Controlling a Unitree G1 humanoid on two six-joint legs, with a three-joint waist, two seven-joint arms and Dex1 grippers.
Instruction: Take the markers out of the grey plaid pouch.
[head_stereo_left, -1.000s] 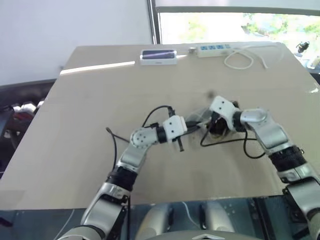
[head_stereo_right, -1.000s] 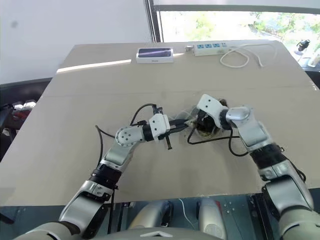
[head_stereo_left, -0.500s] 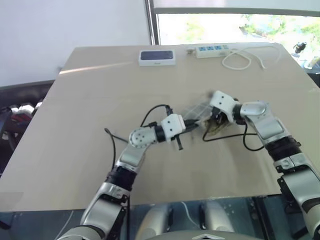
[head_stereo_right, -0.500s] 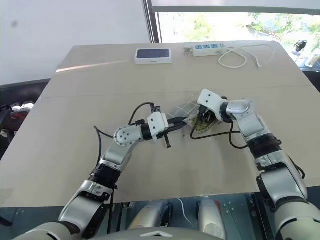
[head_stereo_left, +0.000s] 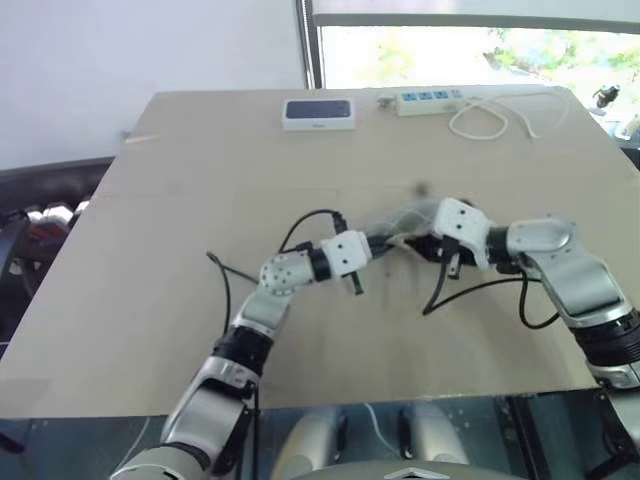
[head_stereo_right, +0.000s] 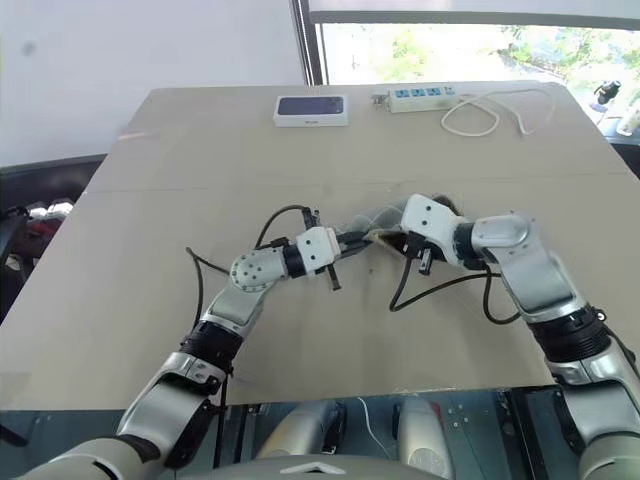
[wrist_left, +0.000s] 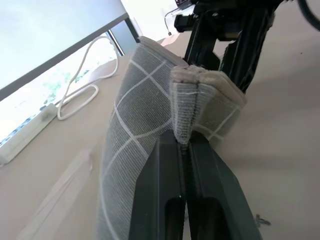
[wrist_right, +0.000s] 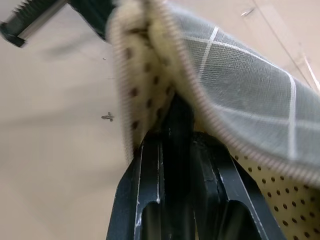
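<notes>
Grey plaid pouch (wrist_left: 145, 115) pinched by left tool (wrist_left: 182, 145), right tool (wrist_right: 175, 135) clamping something, unclear what.

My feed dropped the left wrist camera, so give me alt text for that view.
The left gripper is shut on a folded edge of the grey plaid pouch, holding it up off the tan table. The right gripper's black fingers reach in behind it; a white power strip lies far back.
</notes>
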